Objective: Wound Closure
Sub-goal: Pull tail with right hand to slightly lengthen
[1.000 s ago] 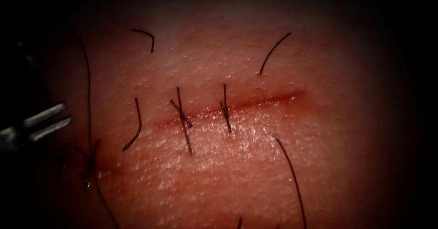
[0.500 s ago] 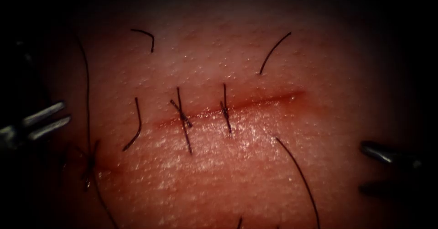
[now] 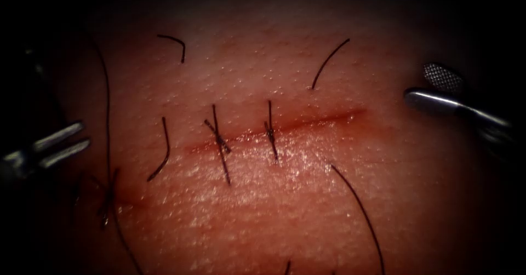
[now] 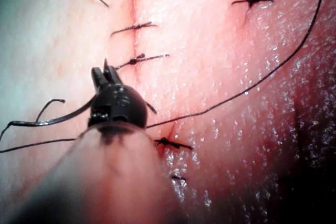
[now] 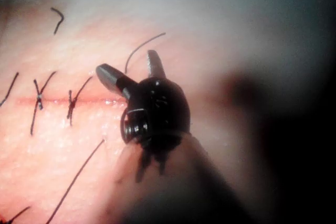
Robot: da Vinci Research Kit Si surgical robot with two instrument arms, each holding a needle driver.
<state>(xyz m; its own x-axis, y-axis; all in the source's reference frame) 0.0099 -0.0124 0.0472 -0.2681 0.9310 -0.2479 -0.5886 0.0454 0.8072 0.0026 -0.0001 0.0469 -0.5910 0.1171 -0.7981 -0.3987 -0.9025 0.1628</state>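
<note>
Pink, glistening tissue [image 3: 285,209] with a reddish cut [image 3: 274,128] running across the middle of the endoscope view. Two tied stitches cross it: one knot [image 3: 219,139] left of centre, another [image 3: 270,131] near the middle. A third knot [image 3: 108,194] sits far left, where the tissue goes dark, with a long thread [image 3: 106,105] rising from it and a tail running down. That long thread shows in the left wrist view too [image 4: 273,69], sweeping past the left tool.

Loose cut ends of thread lie about: one [image 3: 174,42] top left, one [image 3: 329,61] above the cut's right end, one [image 3: 161,152] left of the first stitch, a longer one [image 3: 359,215] below the cut towards the right.

Left tool [image 3: 70,141] at the left edge, well clear of the cut, fingers [image 3: 57,135] slightly parted and holding the curved needle. Left wrist view agrees: left tool [image 4: 106,74] with its tips a little apart, over the tissue, the needle between them.

Right tool [image 3: 426,86] at the right edge, above and beyond the cut's right end. Fingers [image 3: 433,98] spread wide, one serrated face turned to the camera, empty. In the right wrist view the right tool [image 5: 131,69] is likewise splayed, with a cut end lying on the tissue behind it, not gripped.

Can make out one needle; the left tool holds it.
</note>
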